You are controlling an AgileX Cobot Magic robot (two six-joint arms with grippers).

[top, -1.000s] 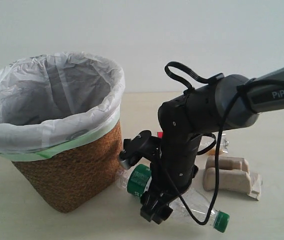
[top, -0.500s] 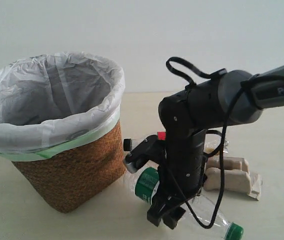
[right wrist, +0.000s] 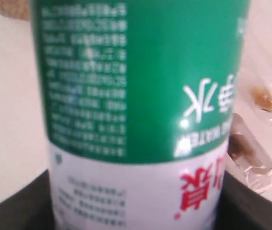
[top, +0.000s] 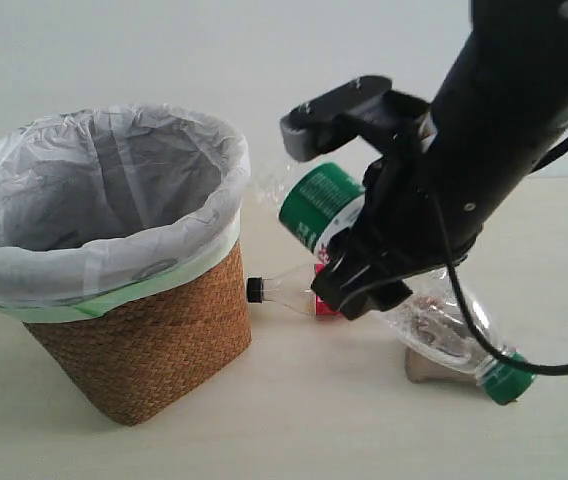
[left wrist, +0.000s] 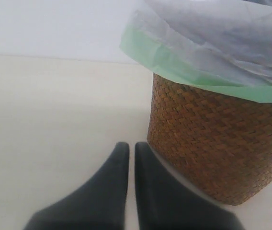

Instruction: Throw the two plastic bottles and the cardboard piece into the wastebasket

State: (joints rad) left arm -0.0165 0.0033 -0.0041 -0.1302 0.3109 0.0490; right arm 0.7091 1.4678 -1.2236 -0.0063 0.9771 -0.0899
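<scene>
My right gripper (top: 347, 212) is shut on the green-and-white labelled bottle (top: 316, 207) and holds it tilted in the air, just right of the wastebasket's rim (top: 226, 190). Its green cap (top: 507, 381) points down to the right. In the right wrist view that bottle's label (right wrist: 136, 96) fills the picture between the dark jaws. The red-labelled bottle (top: 289, 295) lies on the table beside the wicker wastebasket (top: 149, 345), black cap (top: 254, 290) toward it. The cardboard piece (top: 426, 368) is mostly hidden behind the held bottle. My left gripper (left wrist: 131, 149) is shut and empty beside the basket (left wrist: 212, 143).
The basket's white bag liner (top: 114, 170) stands open at the top, with a pale green edge (left wrist: 174, 67). Pale tabletop (top: 294, 420) stretches in front of the basket and bottles. The right arm (top: 524, 120) crosses the upper right of the exterior view.
The right gripper has risen from the table with the green-labelled bottle, from low beside the basket to about rim height. The red-labelled bottle now shows behind it.
</scene>
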